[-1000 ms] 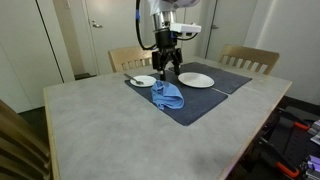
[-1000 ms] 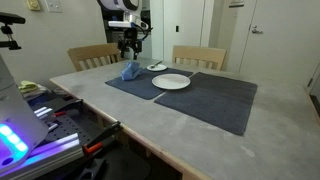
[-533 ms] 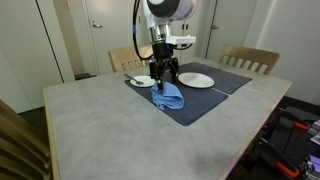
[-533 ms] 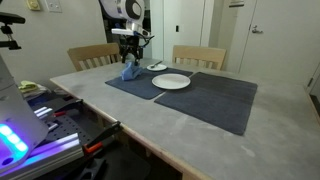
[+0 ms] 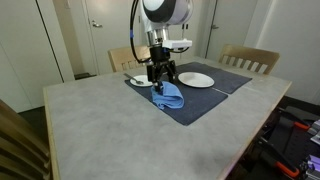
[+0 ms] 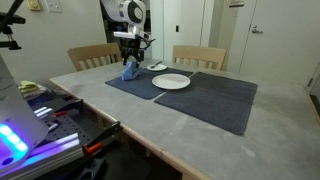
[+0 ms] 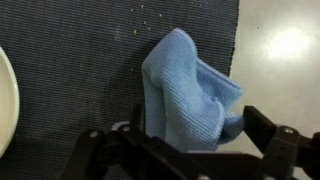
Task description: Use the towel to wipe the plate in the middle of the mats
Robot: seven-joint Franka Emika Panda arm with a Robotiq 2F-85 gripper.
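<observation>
Crumpled blue cloth towel (image 7: 190, 90) sits mid-frame in the wrist view as my gripper (image 7: 185, 150), jaws wide, now hangs lower, just above it, ready to grasp.

arm (image 5: 166, 12): white, rounded joints | hand (image 5: 161, 79): black | cable (image 5: 132, 35): dark, looping

In an exterior view, looks from a near corner across the table (image 5: 100, 130), at middle distance. In an exterior view, faces the same table (image 6: 200, 140) from another side, lower and farther back. Share the mats (image 5: 205, 100) and towel (image 5: 168, 96). From the wrist, peers straight down, very close, fingers (image 7: 270, 135) at the bottom edge.
</observation>
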